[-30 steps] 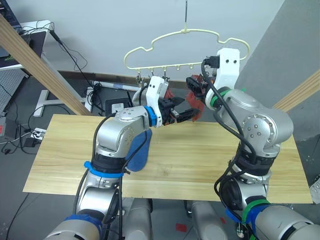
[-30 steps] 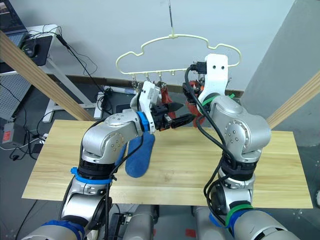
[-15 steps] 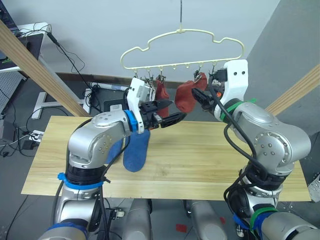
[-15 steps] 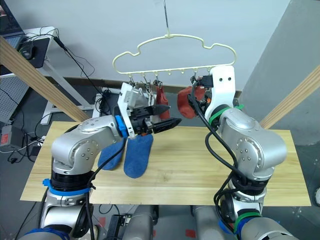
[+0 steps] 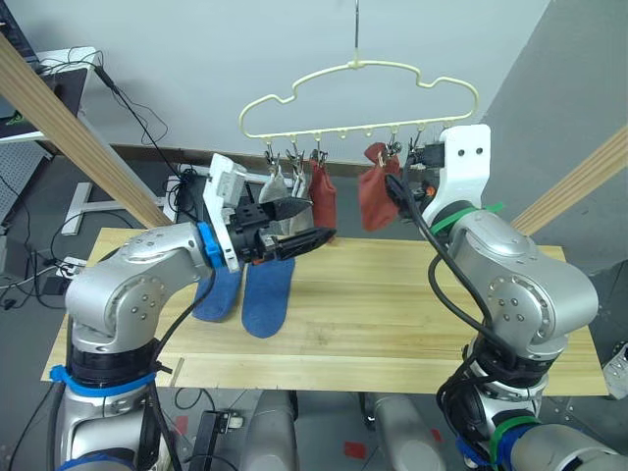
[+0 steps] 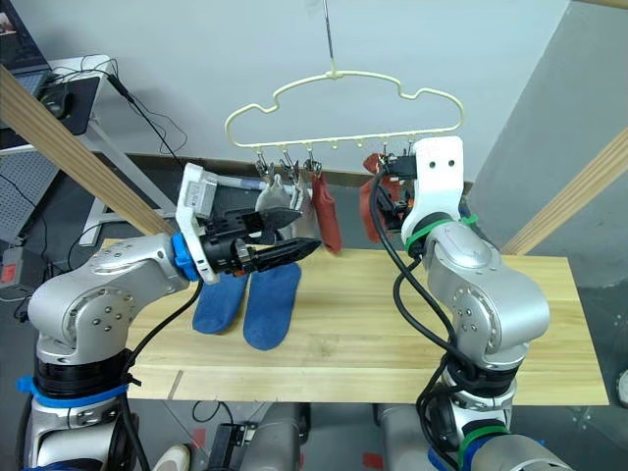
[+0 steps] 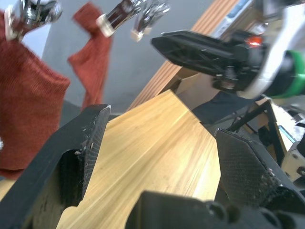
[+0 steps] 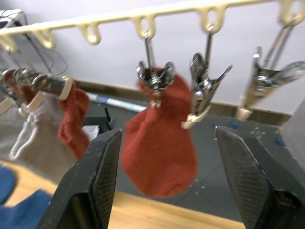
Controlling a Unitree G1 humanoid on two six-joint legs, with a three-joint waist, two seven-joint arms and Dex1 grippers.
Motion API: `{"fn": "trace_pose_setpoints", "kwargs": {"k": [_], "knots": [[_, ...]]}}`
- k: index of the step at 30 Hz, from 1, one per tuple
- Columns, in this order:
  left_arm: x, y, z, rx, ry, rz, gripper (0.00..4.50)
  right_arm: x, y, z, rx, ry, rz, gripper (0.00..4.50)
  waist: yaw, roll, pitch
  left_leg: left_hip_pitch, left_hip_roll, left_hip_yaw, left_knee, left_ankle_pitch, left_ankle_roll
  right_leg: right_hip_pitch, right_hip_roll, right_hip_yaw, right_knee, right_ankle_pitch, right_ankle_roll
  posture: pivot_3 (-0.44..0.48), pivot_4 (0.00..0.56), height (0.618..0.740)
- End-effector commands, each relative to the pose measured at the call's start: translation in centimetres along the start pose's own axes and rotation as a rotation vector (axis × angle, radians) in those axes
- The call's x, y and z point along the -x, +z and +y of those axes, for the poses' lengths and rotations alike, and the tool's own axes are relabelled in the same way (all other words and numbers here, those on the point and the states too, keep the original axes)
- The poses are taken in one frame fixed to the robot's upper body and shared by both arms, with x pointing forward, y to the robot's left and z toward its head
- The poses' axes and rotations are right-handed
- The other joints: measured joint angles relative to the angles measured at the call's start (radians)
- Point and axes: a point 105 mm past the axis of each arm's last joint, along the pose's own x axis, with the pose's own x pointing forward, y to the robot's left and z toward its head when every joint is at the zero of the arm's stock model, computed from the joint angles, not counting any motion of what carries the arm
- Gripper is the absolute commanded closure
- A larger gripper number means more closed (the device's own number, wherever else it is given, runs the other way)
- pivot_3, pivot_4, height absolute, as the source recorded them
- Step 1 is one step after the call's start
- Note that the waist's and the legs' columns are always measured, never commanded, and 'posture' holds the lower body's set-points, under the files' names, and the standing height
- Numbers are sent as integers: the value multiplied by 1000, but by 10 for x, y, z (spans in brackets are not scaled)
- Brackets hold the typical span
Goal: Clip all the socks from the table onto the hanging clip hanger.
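Observation:
The pale-yellow clip hanger (image 5: 358, 96) hangs above the far edge of the table (image 5: 392, 314). Two light grey socks (image 5: 279, 186) and a rust-red sock (image 5: 322, 199) hang from its left clips. A second rust-red sock (image 5: 374, 201) hangs from a clip further right. Two blue socks (image 5: 267, 296) lie side by side on the table's left part. My left gripper (image 5: 315, 221) is open and empty, just below the grey socks. My right gripper (image 8: 167, 132) is open and points at the second red sock (image 8: 159, 148), right in front of it.
Slanted wooden poles (image 5: 78, 137) stand at both sides of the table. Two free metal clips (image 8: 205, 90) hang on the hanger's right part. Behind the table are a desk frame (image 5: 83, 196) and cables on the floor.
My right gripper has let go of the red sock, which now hangs from a clip. My left arm has drawn back to the left, uncovering the second blue sock.

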Motion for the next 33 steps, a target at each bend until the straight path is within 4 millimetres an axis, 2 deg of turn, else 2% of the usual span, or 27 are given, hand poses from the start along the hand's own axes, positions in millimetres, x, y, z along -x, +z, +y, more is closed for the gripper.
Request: {"fn": "trace_pose_setpoints", "kwargs": {"k": [1, 7, 13, 20, 33], "knots": [[15, 14, -9, -47, -36, -14, 445, 5, 14, -1, -15, -18, -78, 1261, 0, 0, 0, 0, 0, 0, 0, 0, 0, 0, 0, 0, 0, 0, 0, -47, 258, 740], [23, 26, -9, -55, -44, -31, 445, 7, 14, 3, -42, 0, -82, 1261, 0, 0, -3, 0, 0, 0, 0, 0, 0, 0, 0, 0, 0, 0, 0, -40, 266, 740], [17, 29, -10, -93, -41, -59, 445, 5, 14, 8, -58, 9, -76, 1261, 1, -1, -3, 0, 0, 0, 0, 0, 0, 0, 0, 0, 0, 0, 0, -36, 301, 740], [14, 30, -9, -151, -51, -43, 445, -1, 14, 8, -67, -12, -75, 1261, 1, -1, -3, 0, 0, 0, 0, 0, 0, 0, 0, 0, 1, 0, 0, -34, 308, 740], [9, 44, -12, -261, -102, -60, 445, -15, 22, 8, -83, -42, -98, 1261, 2, 0, -3, 1, 0, 0, 0, 0, 0, 0, 0, 0, 1, 0, 0, -23, 319, 740]]}}
